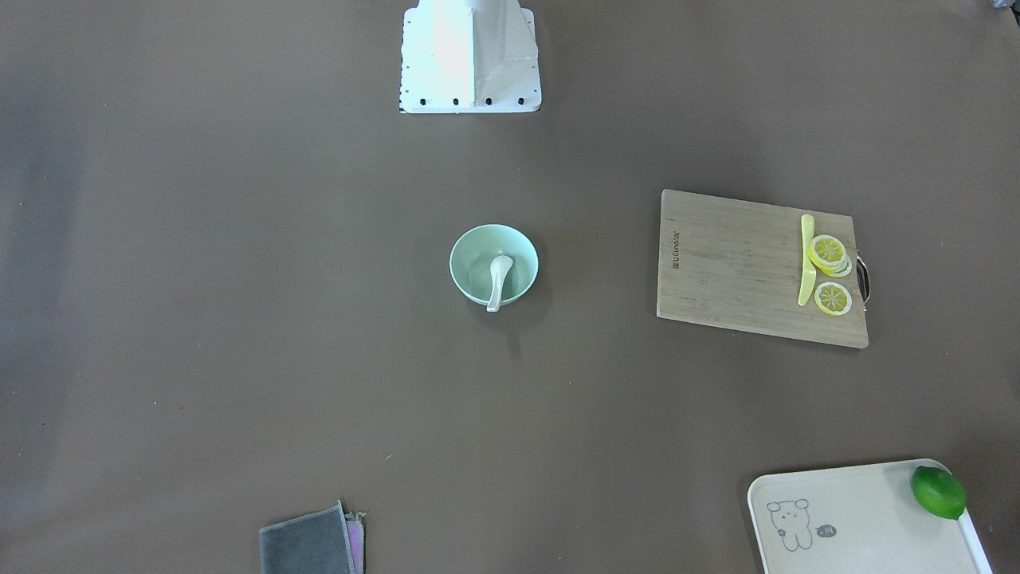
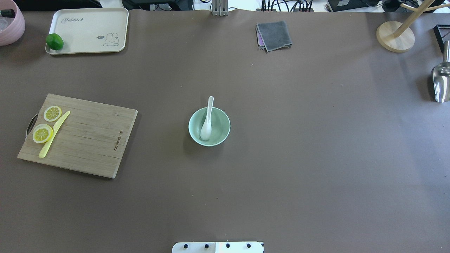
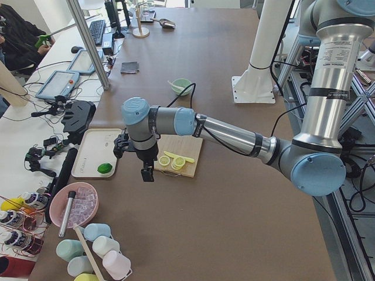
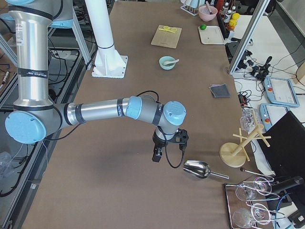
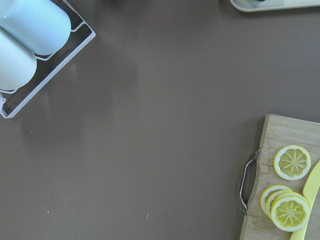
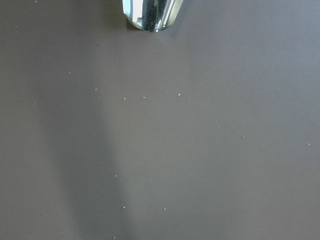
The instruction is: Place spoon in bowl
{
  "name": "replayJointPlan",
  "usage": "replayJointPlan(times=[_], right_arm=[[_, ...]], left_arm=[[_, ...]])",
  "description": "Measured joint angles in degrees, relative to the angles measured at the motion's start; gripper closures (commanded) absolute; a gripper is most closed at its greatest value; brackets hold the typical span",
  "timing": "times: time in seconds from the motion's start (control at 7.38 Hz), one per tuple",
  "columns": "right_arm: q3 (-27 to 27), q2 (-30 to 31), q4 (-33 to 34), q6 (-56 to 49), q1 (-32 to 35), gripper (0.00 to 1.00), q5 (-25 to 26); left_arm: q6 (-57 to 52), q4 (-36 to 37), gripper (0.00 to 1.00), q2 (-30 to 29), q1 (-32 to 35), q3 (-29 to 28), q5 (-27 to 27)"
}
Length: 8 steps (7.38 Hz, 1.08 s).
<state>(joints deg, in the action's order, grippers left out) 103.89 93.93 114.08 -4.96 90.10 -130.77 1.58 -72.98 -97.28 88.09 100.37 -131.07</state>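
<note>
The white spoon lies in the mint-green bowl at the table's middle, scoop down inside and handle leaning over the far rim. Both also show in the front view, the spoon and the bowl. My left gripper hangs over bare table near the cutting board, far from the bowl. My right gripper hangs over bare table near the metal scoop, far from the bowl. Each gripper shows only in a side view, but both are open.
A wooden cutting board holds lemon slices and a yellow knife. A cream tray holds a lime. A grey cloth, a metal scoop and a wooden stand lie at the far side.
</note>
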Motion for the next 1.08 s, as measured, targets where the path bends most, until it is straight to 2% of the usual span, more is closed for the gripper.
replayJointPlan(times=[0.27, 0.54, 1.08], right_arm=[[-1.19, 0.45, -2.64, 0.03, 0.01, 0.00, 0.28], [-4.74, 0.48, -10.63, 0.12, 0.02, 0.00, 0.34], [-5.65, 0.19, -13.24, 0.10, -0.01, 0.00, 0.42]], left_arm=[[-0.19, -0.12, 0.02, 0.03, -0.11, -0.39, 2.29], [-0.25, -0.21, 0.02, 0.00, -0.18, -0.75, 3.45], [0.22, -0.13, 0.02, -0.07, -0.26, -1.15, 3.59]])
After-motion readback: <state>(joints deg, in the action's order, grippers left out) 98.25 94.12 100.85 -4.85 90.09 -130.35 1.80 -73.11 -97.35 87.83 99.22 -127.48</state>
